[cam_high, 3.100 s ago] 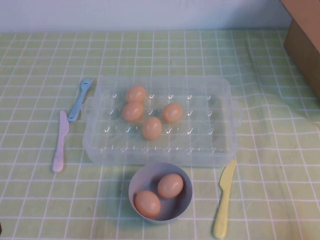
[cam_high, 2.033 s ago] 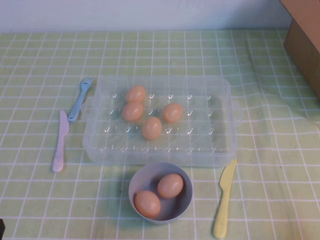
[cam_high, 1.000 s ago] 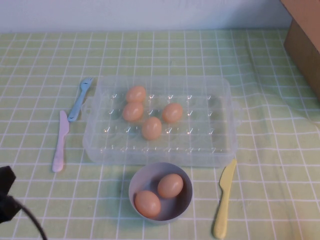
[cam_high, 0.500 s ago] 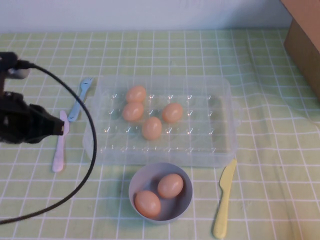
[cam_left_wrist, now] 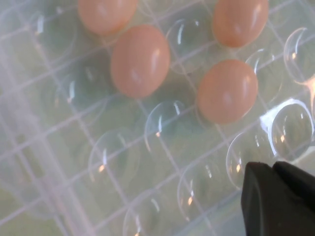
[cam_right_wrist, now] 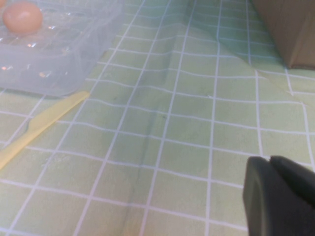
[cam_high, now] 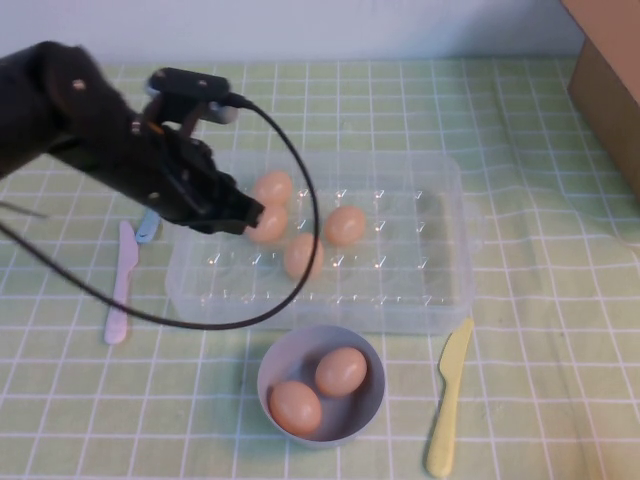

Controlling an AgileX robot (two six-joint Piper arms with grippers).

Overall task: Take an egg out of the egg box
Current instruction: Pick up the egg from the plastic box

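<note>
The clear plastic egg box (cam_high: 452,200) lies mid-table with several tan eggs in its left half, among them one (cam_high: 345,225) and one (cam_high: 303,256). My left gripper (cam_high: 246,216) hangs over the box's left part, right beside an egg (cam_high: 270,226), fingers shut and empty. In the left wrist view the shut gripper (cam_left_wrist: 273,168) is above empty dimples of the box (cam_left_wrist: 74,147), with the nearest egg (cam_left_wrist: 227,91) just ahead and another (cam_left_wrist: 140,60) beyond. My right gripper (cam_right_wrist: 270,160) is shut and empty over bare tablecloth, out of the high view.
A grey-lilac bowl (cam_high: 365,410) with two eggs stands in front of the box. A yellow knife (cam_high: 447,400) lies right of the bowl, a pink knife (cam_high: 120,285) and a partly hidden blue fork (cam_high: 148,227) left of the box. A cardboard box (cam_high: 605,80) stands at the far right.
My left arm came in from the lower left, rose past the pink knife and moved right over the egg box's left part. The eggs, bowl and cutlery have not moved.
</note>
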